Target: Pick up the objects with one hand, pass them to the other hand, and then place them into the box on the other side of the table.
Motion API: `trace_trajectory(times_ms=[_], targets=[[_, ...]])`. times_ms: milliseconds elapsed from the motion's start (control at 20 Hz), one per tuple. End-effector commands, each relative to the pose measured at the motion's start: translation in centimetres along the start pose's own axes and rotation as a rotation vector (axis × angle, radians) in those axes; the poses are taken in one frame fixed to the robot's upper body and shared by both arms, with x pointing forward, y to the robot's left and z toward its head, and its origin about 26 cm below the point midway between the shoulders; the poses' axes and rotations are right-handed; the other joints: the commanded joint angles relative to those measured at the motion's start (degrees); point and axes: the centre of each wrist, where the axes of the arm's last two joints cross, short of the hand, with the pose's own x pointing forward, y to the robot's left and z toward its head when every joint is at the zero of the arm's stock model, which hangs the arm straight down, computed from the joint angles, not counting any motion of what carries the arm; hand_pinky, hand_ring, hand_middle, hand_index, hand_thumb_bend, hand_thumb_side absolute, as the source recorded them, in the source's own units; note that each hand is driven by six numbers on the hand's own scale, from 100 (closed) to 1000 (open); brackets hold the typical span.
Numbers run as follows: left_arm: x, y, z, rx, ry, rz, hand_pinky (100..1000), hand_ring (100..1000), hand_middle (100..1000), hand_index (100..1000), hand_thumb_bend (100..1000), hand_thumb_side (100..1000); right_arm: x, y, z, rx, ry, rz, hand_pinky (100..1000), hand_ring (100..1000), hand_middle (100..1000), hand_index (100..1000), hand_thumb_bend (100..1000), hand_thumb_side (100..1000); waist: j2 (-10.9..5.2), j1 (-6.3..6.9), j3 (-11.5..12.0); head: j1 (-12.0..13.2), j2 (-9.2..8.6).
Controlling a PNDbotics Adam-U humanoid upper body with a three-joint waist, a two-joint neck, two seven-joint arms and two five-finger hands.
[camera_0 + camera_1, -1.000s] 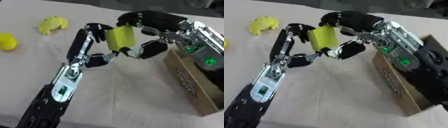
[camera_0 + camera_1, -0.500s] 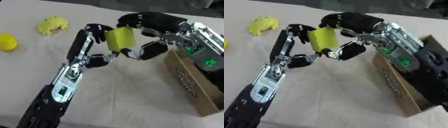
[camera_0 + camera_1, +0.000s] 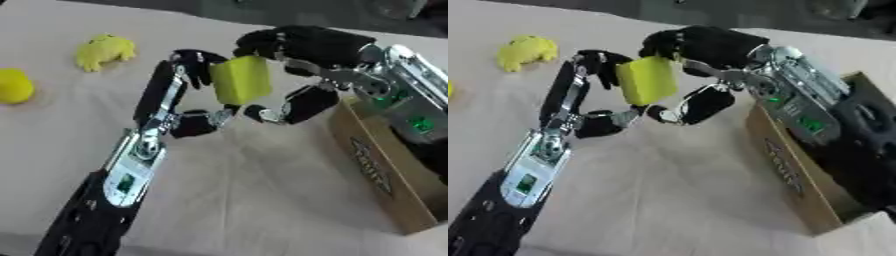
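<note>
A yellow block (image 3: 241,80) hangs above the middle of the table, between both hands. My left hand (image 3: 188,67) reaches up from the lower left; its fingers curl against the block's left side and its thumb (image 3: 199,124) sits below it. From the right, my right hand (image 3: 302,45) has its fingers curled over the block's top edge and its thumb (image 3: 302,104) under the block. The open cardboard box (image 3: 381,172) stands at the right edge, under my right forearm.
A yellow frog-shaped toy (image 3: 103,50) lies at the far left of the light tablecloth. A yellow round object (image 3: 16,86) sits at the left edge. The box's inside is hidden behind my right arm.
</note>
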Motion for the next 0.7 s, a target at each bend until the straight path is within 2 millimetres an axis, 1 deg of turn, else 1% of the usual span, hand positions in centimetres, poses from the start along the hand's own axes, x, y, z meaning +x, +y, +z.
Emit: trace_trajectory(times_ms=[50,500,700], targets=[[0.81,0.62,-1.10,0.027,-0.043,0.008,375,422,387,462,176,100,-0.49,-0.77,0.44,-0.012,0.016,0.050,939,917,943,946,400,720,-0.77,0.16,0.01,-0.25,-0.61],[1.10,0.51,-1.18,0.020,-0.084,0.043,374,421,385,461,171,100,-0.39,-0.80,0.36,-0.070,0.034,0.097,927,894,899,913,424,728,-0.65,0.09,0.12,-0.52,-0.51],[1.33,0.38,-1.28,0.006,-0.104,0.059,374,422,386,461,175,100,-0.42,-0.56,0.25,-0.085,0.047,0.102,925,887,893,907,425,728,-0.64,0.08,0.17,-0.56,-0.50]])
